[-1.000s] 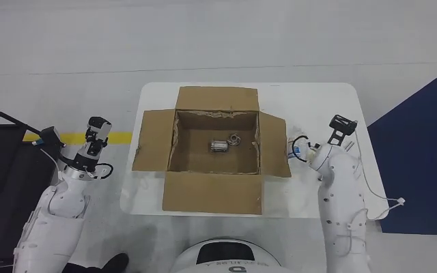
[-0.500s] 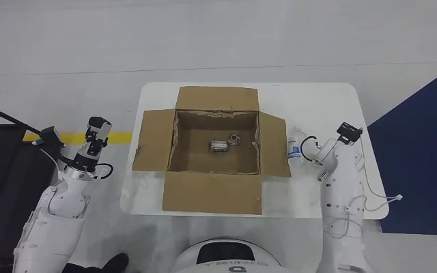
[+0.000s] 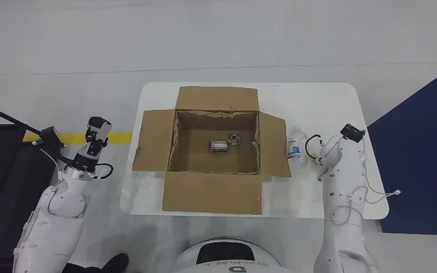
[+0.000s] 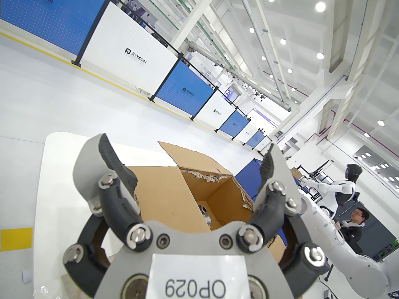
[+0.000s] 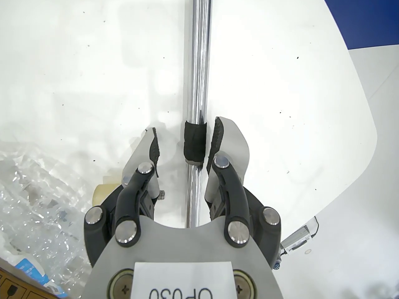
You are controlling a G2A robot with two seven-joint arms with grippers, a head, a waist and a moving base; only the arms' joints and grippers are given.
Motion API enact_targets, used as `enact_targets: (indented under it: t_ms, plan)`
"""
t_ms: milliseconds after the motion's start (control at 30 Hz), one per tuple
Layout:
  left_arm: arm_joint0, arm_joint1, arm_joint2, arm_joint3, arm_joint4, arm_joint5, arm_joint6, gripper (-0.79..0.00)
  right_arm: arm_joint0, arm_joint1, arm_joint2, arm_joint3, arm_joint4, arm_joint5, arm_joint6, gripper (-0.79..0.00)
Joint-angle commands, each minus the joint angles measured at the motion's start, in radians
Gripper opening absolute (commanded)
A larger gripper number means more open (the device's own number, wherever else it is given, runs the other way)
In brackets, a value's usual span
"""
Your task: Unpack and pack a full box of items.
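Note:
An open cardboard box [image 3: 212, 193] sits mid-table with its flaps folded out; a small metal cylinder [image 3: 218, 146] and a ring-shaped part [image 3: 235, 138] lie on its floor. A clear plastic bottle [image 3: 295, 143] lies beside the right flap. My right gripper [image 5: 186, 125] is open low over the table, straddling a chrome rod [image 5: 199, 48] at its black tape band; one pad is close to the band, the other stands apart. The rod's end [image 3: 321, 175] pokes out under the right arm. My left gripper [image 4: 187, 144] hangs open and empty left of the table, facing the box [image 4: 168, 194].
The white table [image 3: 321, 102] has bare room behind and to the right of the box. The crumpled clear bottle [image 5: 31, 194] lies close beside the right gripper. The table's rounded right edge [image 5: 358, 169] is near. A dark cart [image 3: 17, 170] stands at the far left.
The right arm has swung to the right, away from the bottle, which now lies uncovered beside the box flap. The left arm has not moved.

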Motion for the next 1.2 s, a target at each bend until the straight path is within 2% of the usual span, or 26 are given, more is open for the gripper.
enact_targets:
  t_ms: [0,400,433,467,500,767,1167]
  plan:
    - [0.0,0.0,0.0,0.0,0.0,0.0,0.0,0.0,0.008,0.001,0.003,0.016,0.001,-0.001,-0.006,-0.443]
    - [0.0,0.0,0.0,0.0,0.0,0.0,0.0,0.0,0.029,-0.002,-0.013,0.083,-0.012,0.006,0.006,-0.585]
    - [0.0,0.0,0.0,0.0,0.0,0.0,0.0,0.0,0.029,-0.003,-0.014,0.085,-0.011,0.006,0.005,-0.634]
    - [0.0,0.0,0.0,0.0,0.0,0.0,0.0,0.0,0.028,-0.003,-0.014,0.085,-0.008,0.006,0.004,-0.745]
    - [0.0,0.0,0.0,0.0,0.0,0.0,0.0,0.0,0.027,-0.004,-0.013,0.081,0.002,0.007,0.001,-0.785]
    - [0.0,0.0,0.0,0.0,0.0,0.0,0.0,0.0,-0.067,-0.012,0.025,-0.097,0.163,-0.002,-0.067,-0.785]
    - [0.0,0.0,0.0,0.0,0.0,0.0,0.0,0.0,-0.115,-0.011,0.066,-0.156,0.28,-0.01,-0.117,-0.785]
